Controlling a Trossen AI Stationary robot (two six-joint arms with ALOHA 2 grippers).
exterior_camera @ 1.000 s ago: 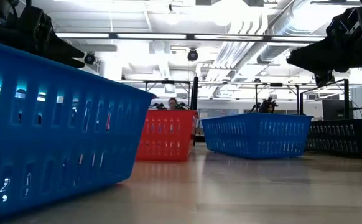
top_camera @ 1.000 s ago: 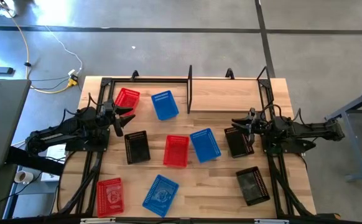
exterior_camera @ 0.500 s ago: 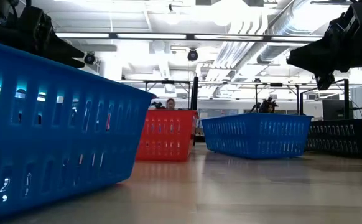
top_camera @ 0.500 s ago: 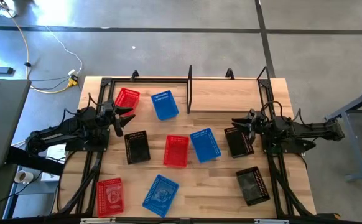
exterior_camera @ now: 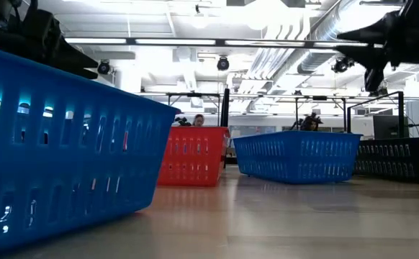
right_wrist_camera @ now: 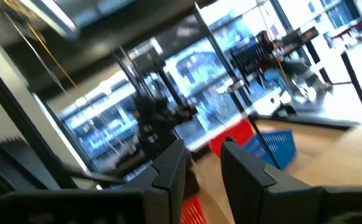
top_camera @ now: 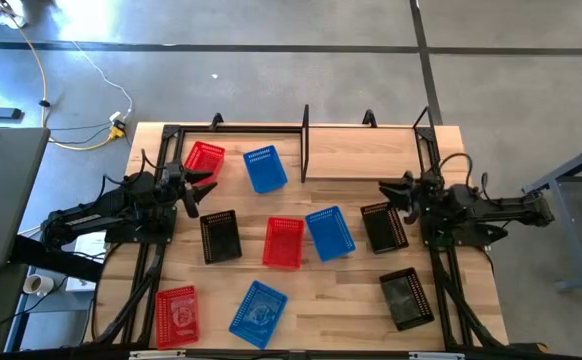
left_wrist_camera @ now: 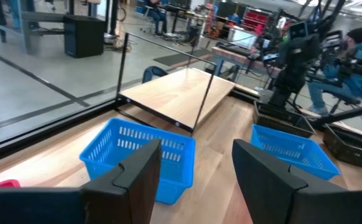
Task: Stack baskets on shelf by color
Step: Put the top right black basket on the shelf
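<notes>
— Grippers, state? We see the right gripper (top_camera: 391, 187) parted a little, empty, raised above a black basket (top_camera: 382, 227).
— Left gripper (top_camera: 200, 187) parted, empty, red basket (top_camera: 204, 158) at its 12 o'clock. Wooden table (top_camera: 361, 300); shelf (top_camera: 366, 150) empty; a person (left_wrist_camera: 353, 59) seated behind.

Worktop (top_camera: 356, 300): pale wood planks, rectangular, with black frames along its two sides.
Floor (top_camera: 271, 60): grey polished concrete, crossed by dark seam lines.
Yellow cable (top_camera: 46, 75): runs loose over the floor, beyond the left arm's fingers, to a small plug block (top_camera: 118, 124) near the worktop's far left corner.
Tape roll (top_camera: 35, 285): on the floor behind the left arm's fingers, beside the worktop.
Person (left_wrist_camera: 354, 53): seated in a teal jacket and dark cap, well ahead of the left fingers.
Ceiling (exterior_camera: 195, 29): white, with ducts and strip lights.
</notes>
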